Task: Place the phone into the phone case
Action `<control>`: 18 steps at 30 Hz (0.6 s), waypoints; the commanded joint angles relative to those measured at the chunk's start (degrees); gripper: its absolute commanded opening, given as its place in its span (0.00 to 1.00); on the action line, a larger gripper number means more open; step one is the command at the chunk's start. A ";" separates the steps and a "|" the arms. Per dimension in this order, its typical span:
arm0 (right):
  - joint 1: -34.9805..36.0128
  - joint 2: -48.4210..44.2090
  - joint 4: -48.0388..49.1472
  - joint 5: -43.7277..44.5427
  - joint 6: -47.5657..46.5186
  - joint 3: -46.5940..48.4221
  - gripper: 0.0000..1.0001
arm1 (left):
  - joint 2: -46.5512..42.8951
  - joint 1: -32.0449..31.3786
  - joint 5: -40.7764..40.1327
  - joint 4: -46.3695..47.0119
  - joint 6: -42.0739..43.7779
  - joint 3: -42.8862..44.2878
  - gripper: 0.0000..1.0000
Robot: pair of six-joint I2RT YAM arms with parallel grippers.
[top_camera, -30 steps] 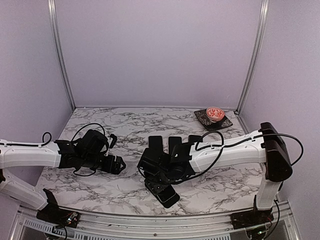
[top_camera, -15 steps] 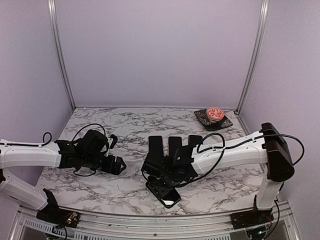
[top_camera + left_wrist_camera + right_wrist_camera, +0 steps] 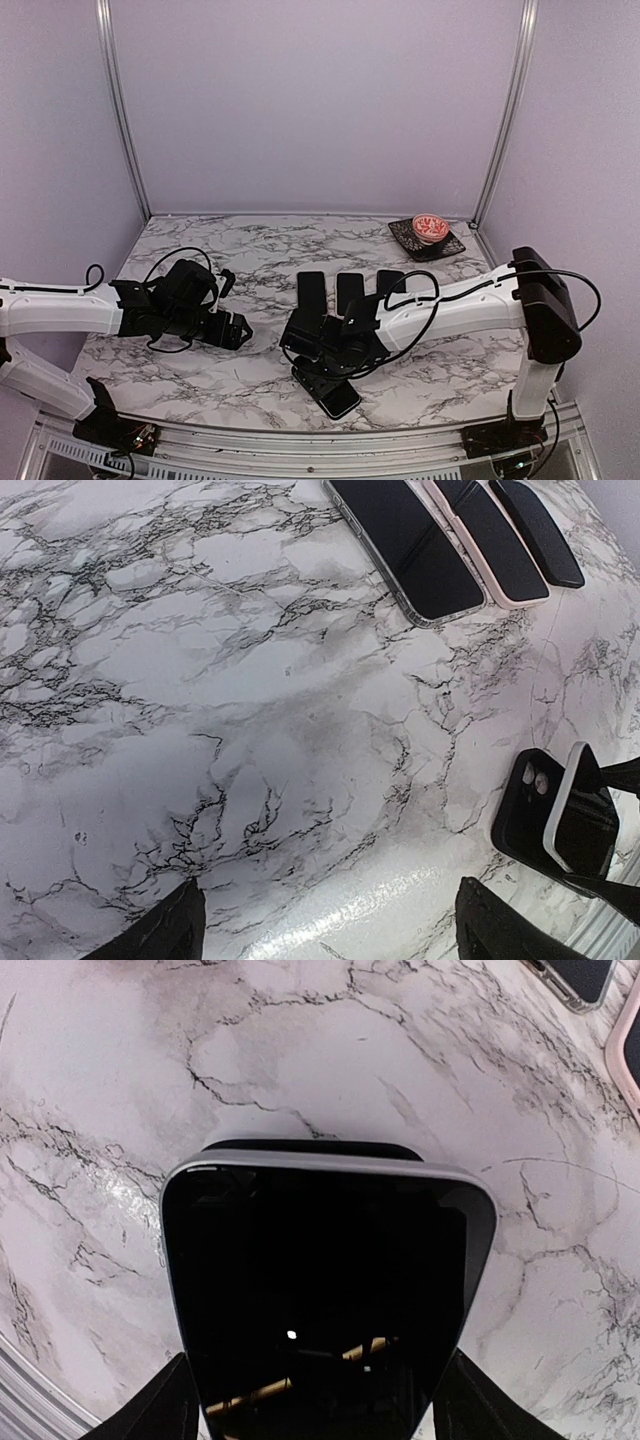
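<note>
Phone (image 3: 330, 1290) is clamped across its width in my right gripper (image 3: 320, 1398), a finger on each long side, screen facing the wrist camera. It stands tilted in the black phone case (image 3: 520, 825). Its silver edge is raised above the case rather than lying flat, and the camera cut-out is still uncovered at the case's far end. The case lies on the worktop (image 3: 250, 260) near the front edge, about midway between the two arm bases.

Against a second ago, the right wrist has shifted slightly toward the near edge. At the near end of the case in the top view there is still only a dark shape. Over the last half second I see almost no change. My left gripper (image 3: 232, 330) has not moved. It hangs wide and empty above bare marble, left of the case.

Beyond the case, three dark slabs (image 3: 410, 545) lie side by side. One has a clear rim, one a pink rim and one is plain black. A red-and-white bowl (image 3: 431, 227) sits on a dark mat in the far right corner. The worktop is white marble with grey veins, closed in by lilac walls (image 3: 320, 100) with aluminium posts (image 3: 122, 110) at the corners.
</note>
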 commanded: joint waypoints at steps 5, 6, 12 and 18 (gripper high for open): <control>0.05 4.25 -0.15 -0.53 2.93 0.18 0.37 | 0.11 0.17 -0.47 -1.42 1.00 -0.02 0.87; 0.06 4.46 -0.83 -0.47 3.06 0.68 0.43 | 0.08 0.20 -0.57 -1.37 1.03 0.02 0.87; -0.13 5.69 -7.42 -0.72 3.76 7.09 0.96 | 0.30 0.15 -0.20 -1.38 1.38 1.40 0.87; -0.83 3.73 -10.91 -4.50 2.96 7.49 0.99 | 0.23 0.19 -0.02 -1.39 1.38 2.19 0.87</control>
